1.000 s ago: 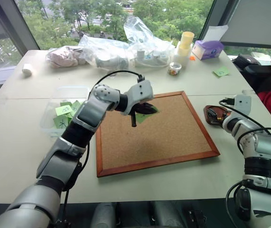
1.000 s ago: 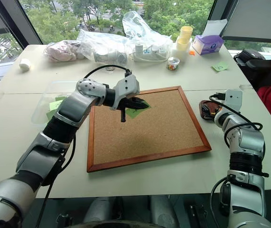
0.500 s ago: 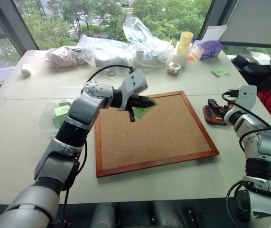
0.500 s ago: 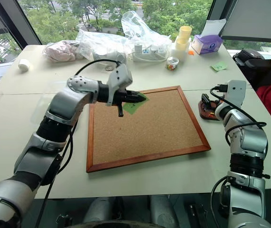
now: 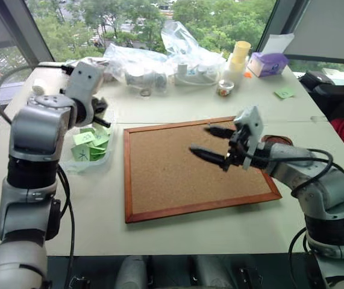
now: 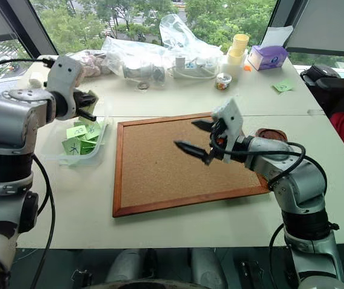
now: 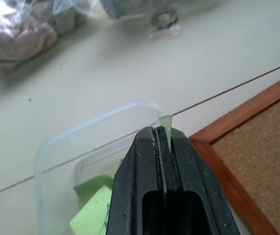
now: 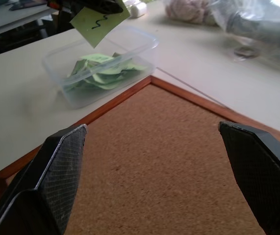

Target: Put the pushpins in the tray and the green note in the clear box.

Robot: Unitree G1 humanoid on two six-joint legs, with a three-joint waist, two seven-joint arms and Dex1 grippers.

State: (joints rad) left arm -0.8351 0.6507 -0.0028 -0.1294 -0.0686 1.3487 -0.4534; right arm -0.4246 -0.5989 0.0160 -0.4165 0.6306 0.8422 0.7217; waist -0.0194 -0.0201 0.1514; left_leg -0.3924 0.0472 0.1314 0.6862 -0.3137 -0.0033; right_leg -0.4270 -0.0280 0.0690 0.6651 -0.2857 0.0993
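The green note (image 8: 99, 18) hangs pinched in the left gripper (image 7: 163, 134), whose jaws are pressed together on the slip's top edge; a thin green corner pokes out between them in the left wrist view. From the head camera, the gripper sits over the clear box (image 5: 115, 142), at about 9 o'clock from the cork board (image 5: 196, 165) on the worktop. Several similar green slips (image 5: 88, 144) already lie inside the box.

To finish this step well, I judge the left gripper should be brought squarely over the middle of the box and lowered somewhat before it lets go, since so light a slip may flutter past the low walls if dropped from high up.

The right gripper (image 5: 214, 143) hovers above the board, its jaws spread wide with nothing between them. The tray (image 6: 270, 134) rests just off the board's edge at about 3 o'clock; its inside is too small to read for pushpins. Crinkly plastic bags (image 5: 159, 60) lie at 12 o'clock.
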